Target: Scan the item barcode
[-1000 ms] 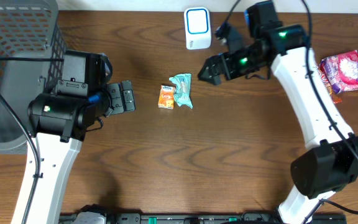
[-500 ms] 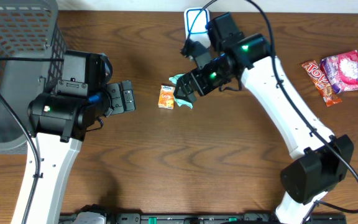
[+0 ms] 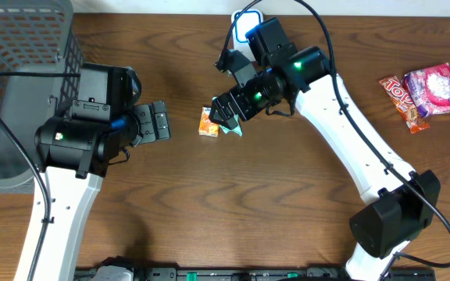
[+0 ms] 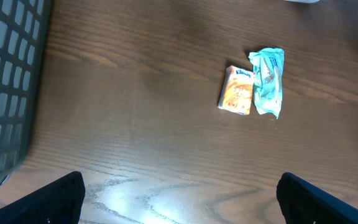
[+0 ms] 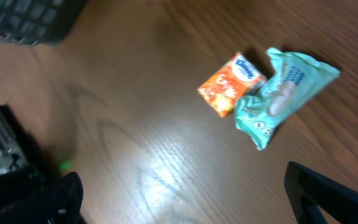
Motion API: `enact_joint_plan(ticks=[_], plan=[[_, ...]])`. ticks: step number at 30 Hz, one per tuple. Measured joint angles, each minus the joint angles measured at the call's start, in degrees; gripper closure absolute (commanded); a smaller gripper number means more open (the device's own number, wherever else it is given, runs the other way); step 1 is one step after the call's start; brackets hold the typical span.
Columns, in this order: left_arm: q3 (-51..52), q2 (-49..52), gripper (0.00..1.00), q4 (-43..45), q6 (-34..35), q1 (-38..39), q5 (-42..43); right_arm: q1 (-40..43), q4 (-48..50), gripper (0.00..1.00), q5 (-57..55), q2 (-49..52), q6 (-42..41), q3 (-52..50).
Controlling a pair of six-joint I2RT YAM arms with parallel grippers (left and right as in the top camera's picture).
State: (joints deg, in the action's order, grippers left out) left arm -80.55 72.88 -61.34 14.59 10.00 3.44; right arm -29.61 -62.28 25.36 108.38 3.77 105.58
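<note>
Over the dark wooden table (image 3: 209,203), the wide-open right claw (image 3: 226,109) needed to straddle the crinkled teal plastic packet (image 5: 284,93) ahead, missing the adjoining orange tissue pack (image 5: 232,84).

The brand name "Kleenex" ran in blue script along one edge of the small orange tissue pack (image 4: 236,91) lying on the wooden table, legible from both wrist cameras. Print on the teal packet (image 4: 268,81) touching it was too blurred to read. White lettering on the red wrapper (image 3: 403,101) at the table's far right could not be made out.
</note>
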Motion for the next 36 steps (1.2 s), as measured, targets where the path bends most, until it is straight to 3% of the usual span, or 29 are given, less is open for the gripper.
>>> enact_joint_plan(ticks=[13,22,36], plan=[[0.0,0.0,0.02,0.0,0.0,0.0,0.0,0.0,3.5,0.01,-14.2,0.0,-16.4,-2.1],[0.0,0.0,0.02,0.0,0.0,0.0,0.0,-0.4,6.7,0.01,-15.1,0.0,-21.5,-8.4],[0.0,0.0,0.02,0.0,0.0,0.0,0.0,-0.5,7.1,0.01,-14.7,0.0,-24.2,-8.7]])
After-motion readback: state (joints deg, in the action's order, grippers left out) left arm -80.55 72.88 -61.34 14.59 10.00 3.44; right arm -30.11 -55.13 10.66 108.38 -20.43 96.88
